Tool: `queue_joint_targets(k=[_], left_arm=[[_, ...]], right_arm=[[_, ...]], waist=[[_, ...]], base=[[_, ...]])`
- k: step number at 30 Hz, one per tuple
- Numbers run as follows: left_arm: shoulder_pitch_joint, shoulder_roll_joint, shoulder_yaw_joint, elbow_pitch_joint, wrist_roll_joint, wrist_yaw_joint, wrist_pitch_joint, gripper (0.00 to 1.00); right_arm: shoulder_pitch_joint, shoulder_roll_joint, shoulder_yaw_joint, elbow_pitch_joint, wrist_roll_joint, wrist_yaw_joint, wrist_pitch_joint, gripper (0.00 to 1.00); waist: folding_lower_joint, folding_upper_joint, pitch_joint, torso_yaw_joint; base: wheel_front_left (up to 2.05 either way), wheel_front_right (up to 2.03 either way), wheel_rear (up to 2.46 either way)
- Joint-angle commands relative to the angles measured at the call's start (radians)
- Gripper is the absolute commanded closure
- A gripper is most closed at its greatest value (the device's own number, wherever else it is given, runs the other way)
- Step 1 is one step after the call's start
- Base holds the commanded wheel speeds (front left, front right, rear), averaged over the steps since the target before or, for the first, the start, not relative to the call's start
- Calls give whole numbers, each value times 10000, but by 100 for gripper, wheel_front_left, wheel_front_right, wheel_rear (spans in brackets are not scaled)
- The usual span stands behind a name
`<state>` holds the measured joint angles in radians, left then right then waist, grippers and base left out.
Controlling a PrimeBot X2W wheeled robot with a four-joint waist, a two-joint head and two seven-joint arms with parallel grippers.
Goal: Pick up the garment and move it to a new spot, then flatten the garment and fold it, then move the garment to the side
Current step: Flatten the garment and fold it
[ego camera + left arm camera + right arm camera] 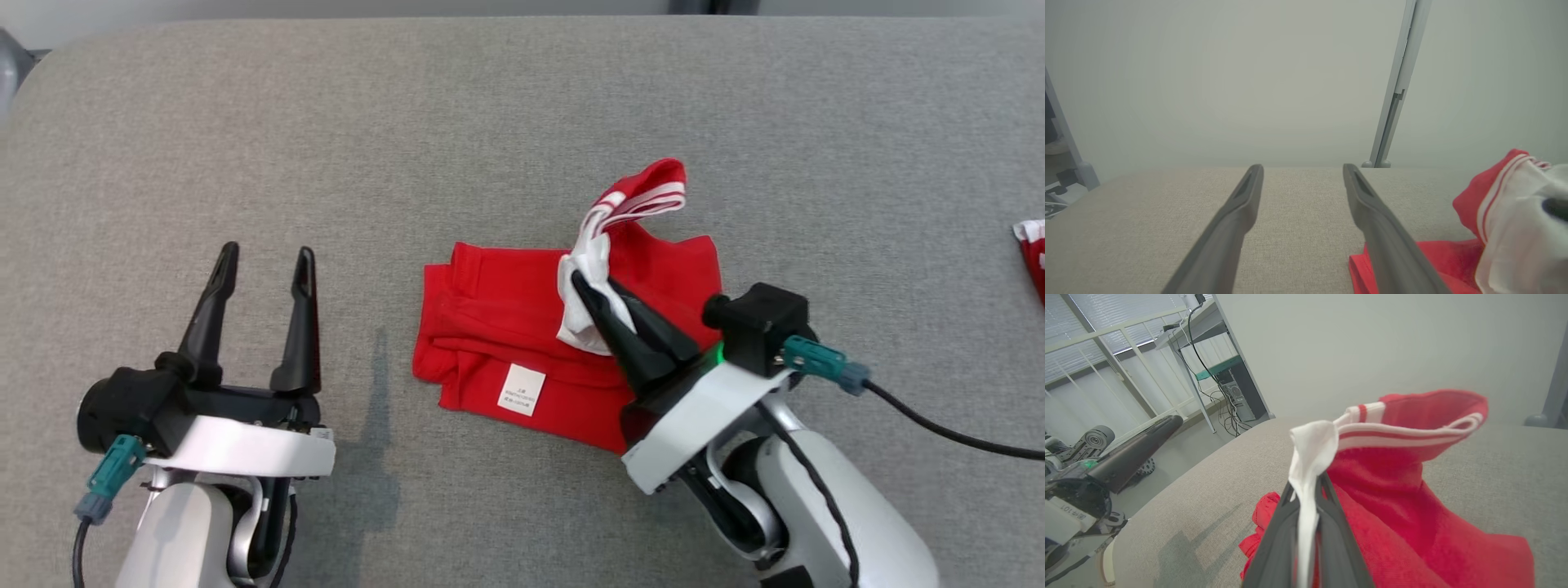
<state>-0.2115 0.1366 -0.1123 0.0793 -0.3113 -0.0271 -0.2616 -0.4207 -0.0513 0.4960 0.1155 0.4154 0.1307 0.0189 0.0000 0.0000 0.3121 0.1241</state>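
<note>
Right gripper point(578, 282) is pinched nearly shut on a white fold point(581, 265) of the garment point(490, 327), and my right wrist view shows that white cloth squeezed flat between the two dark fingers. Left gripper point(269, 249) stands wide and holds nothing, fingers pointing toward the far edge of the grey padded surface point(408, 122).

The garment is a red bundle lying a little right of the surface's middle. Its long axis runs left to right, and a white label point(521, 389) faces up on its near side. My right arm comes in from the near right corner with its fingers angled toward the far left, so the grip sits over the right half of the bundle. From the fingertips a red-and-white striped band point(641, 192) rises and arcs toward the far edge, lifted off the rest. The red body rests on the surface.

I judge this to be the release stage. The right arm is plainly the nearer one and already has the cloth. The left gripper is beside the bundle's left end but apart from it.

A second red-and-white piece point(1030, 253) lies at the right edge, so a carry that way risks dragging over it. The black cable point(939, 425) trails from my right wrist toward that same edge. Leftward, my own left gripper is the thing in the way.
</note>
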Motion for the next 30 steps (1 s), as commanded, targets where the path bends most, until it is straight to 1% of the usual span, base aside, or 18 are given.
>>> queue_joint_targets(k=[1, 5, 10, 12, 13, 14, 18, 22, 25, 27, 28, 30], left_arm=[[-138, -16, -9, 48, 33, -78, -38, 0], [-308, -105, -147, 155, 75, -154, -38, 0], [-390, -168, -209, 254, 129, -221, -38, 0], [-440, -178, -212, 282, 144, -242, -38, 0], [-457, -190, -208, 297, 140, -250, -38, 0], [-470, -202, -199, 301, 136, -246, -38, 0], [-495, -230, -145, 343, 194, -292, -38, 0], [-527, -240, -71, 367, 238, -314, -38, 0], [-492, -214, 19, 348, 302, -308, -38, 0], [-416, -201, 81, 333, 329, -275, -38, 0], [-416, -201, 81, 333, 329, -275, -38, 0], [-321, -181, 147, 324, 397, -231, -38, 0]], right_arm=[[-193, -21, 140, 210, 74, -2, -173, 100], [-757, -22, 888, 1278, 800, -2, -780, 100], [-1444, -20, 1676, 2401, 1369, -1, -1270, 100], [-1642, -19, 2026, 2685, 1650, -1, -1434, 58], [-1736, -24, 2175, 2787, 1751, -1, -1497, 25], [-1859, -28, 2339, 2857, 1854, -1, -1619, 0], [-2171, -26, 2978, 2891, 2312, -2, -2034, 0], [-2463, -29, 3429, 2425, 2645, -2, -2483, 0], [-2508, -38, 3147, 2099, 2457, -2, -2724, 0], [-2371, -30, 2675, 1869, 2203, -2, -2798, 0], [-2371, -30, 2675, 1869, 2203, -2, -2798, 0], [-2129, -34, 2051, 1644, 1825, -2, -2819, 0]], waist=[[0, 0, 50, 139], [0, 0, 135, 334], [0, 0, 230, 447], [0, 0, 262, 448], [0, 0, 279, 443], [0, 0, 296, 430], [0, 0, 327, 341], [0, 0, 330, 217], [0, 0, 297, 66], [0, 0, 259, -33], [0, 0, 259, -33], [0, 0, 203, -134]], base=[[0, 0, 0], [0, 0, 0], [0, 0, 0], [0, 0, 0], [0, 0, 0], [0, 0, 0], [0, 0, 0], [0, 0, 0], [0, 0, 0], [0, 0, 0], [0, 0, 0], [0, 0, 0]])
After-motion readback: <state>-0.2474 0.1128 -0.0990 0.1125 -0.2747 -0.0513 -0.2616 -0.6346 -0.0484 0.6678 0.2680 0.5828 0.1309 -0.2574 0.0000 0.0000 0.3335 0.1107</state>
